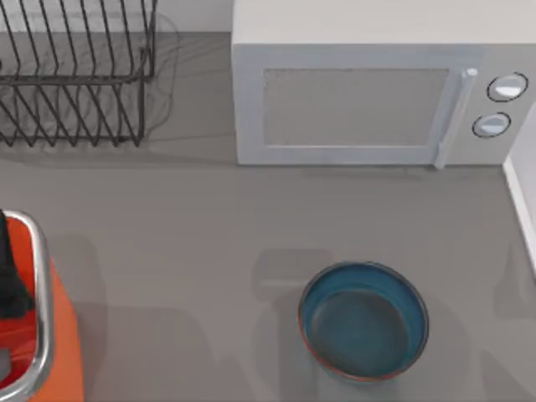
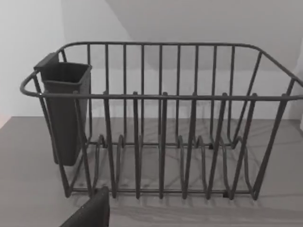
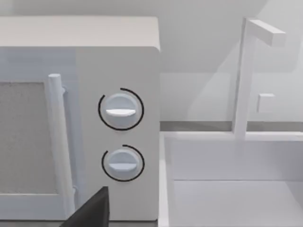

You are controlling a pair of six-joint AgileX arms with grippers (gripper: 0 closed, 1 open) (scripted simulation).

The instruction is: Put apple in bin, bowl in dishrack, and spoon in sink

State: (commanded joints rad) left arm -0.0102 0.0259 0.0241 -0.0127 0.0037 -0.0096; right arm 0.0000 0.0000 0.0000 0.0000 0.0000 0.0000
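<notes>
The bowl sits upright on the grey desk before the microwave (2 dials); the dishrack stands far-left, the bin at the left edge. Neither gripper's state can be told.

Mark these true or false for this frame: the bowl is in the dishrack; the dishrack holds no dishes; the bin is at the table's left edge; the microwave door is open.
1. The bowl is in the dishrack. False: it sits on the table, in front of the microwave.
2. The dishrack holds no dishes. True.
3. The bin is at the table's left edge. True.
4. The microwave door is open. False: it is closed.
</notes>
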